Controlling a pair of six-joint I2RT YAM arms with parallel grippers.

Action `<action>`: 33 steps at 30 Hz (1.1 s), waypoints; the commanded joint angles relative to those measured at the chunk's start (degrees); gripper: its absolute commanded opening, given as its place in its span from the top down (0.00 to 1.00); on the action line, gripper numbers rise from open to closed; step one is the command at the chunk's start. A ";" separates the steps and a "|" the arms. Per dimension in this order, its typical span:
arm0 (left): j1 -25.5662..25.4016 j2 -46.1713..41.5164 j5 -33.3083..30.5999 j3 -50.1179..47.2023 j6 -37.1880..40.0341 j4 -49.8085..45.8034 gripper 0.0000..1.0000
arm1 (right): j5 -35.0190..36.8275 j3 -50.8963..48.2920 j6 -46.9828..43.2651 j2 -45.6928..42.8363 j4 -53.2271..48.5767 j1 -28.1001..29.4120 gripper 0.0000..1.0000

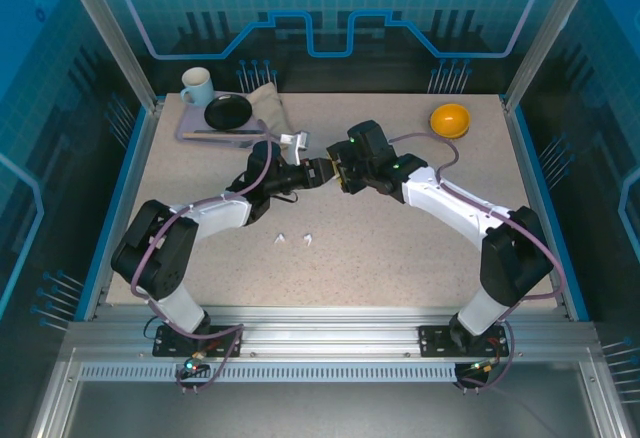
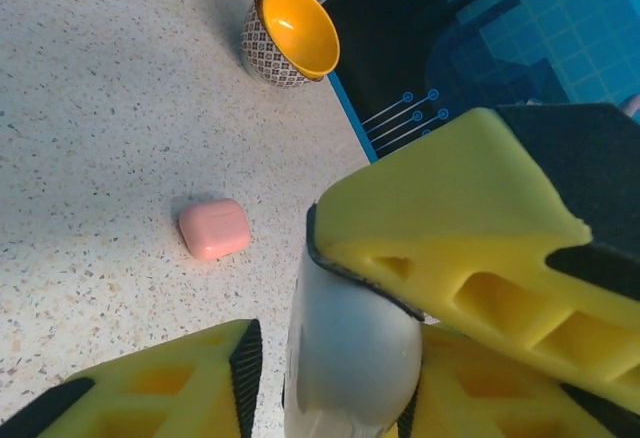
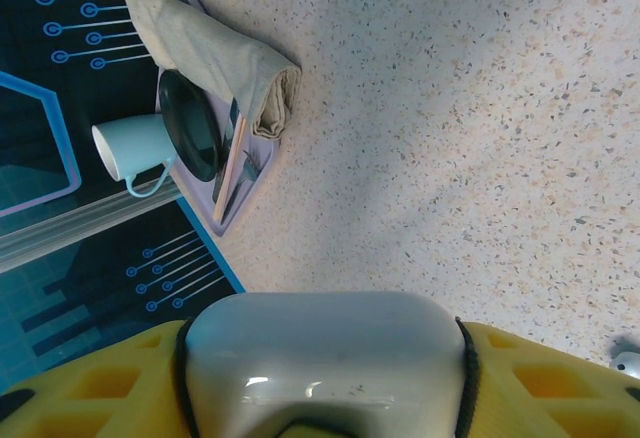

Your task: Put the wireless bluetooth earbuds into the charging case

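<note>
From the overhead camera I see the speckled table (image 1: pixel 400 248) with both arms reaching in to meet near its middle, the left arm (image 1: pixel 215 213) from the near left and the right arm (image 1: pixel 450 198) from the near right. At the far left corner sits a lavender tray (image 1: pixel 185 130) carrying a folded beige cloth (image 1: pixel 268 106), a black plate (image 1: pixel 228 111) and a pale blue mug (image 1: pixel 197 85). A yellow bowl (image 1: pixel 450 119) stands well apart at the far right. The right gripper (image 1: pixel 345 175) pinches a white charging case (image 3: pixel 320 343). On my right wrist feed its yellow fingers press against both sides of the case. The left gripper (image 1: pixel 322 172) faces it tip to tip, and on the left wrist feed its jaws sit either side of the same case. They are not quite closed, and I can make out a dark sliver of gap between one pad and the case wall. A pink charging case (image 2: pixel 213 228) lies flat on the table beyond the grippers, lid down, between them and the bowl. Two white earbuds (image 1: pixel 281 239) lie loose on the table near its middle. The second one (image 1: pixel 307 239) is just beside the first, and both are well apart from either case and touched by neither claw.
</note>
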 commanded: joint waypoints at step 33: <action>8.77 -13.80 18.74 8.32 13.00 -28.56 1.00 | -21.61 -7.46 -59.86 -15.24 10.36 -11.65 0.21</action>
